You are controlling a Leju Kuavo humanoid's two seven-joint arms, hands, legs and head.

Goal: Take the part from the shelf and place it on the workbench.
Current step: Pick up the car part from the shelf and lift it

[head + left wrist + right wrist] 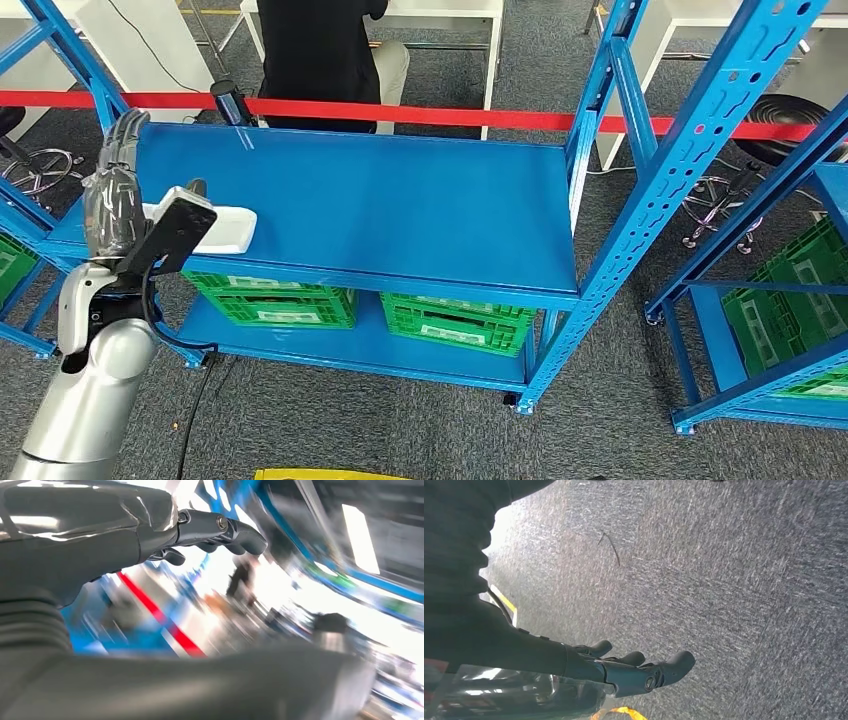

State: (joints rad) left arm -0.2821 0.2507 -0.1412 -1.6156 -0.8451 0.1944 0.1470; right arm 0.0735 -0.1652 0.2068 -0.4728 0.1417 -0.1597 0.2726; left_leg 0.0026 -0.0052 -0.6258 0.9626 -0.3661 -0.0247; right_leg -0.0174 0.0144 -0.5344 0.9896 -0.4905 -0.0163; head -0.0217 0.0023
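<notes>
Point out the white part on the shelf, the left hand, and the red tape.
white part point(232, 228), head view, on its visible right end.
left hand point(112, 195), head view, on the back of the hand.
red tape point(450, 117), head view, mid-span behind the shelf.

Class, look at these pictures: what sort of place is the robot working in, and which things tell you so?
Probably a workshop or storeroom test area: blue steel shelving, green plastic crates on the lower shelf, and a red barrier tape cordoning it off.
</notes>
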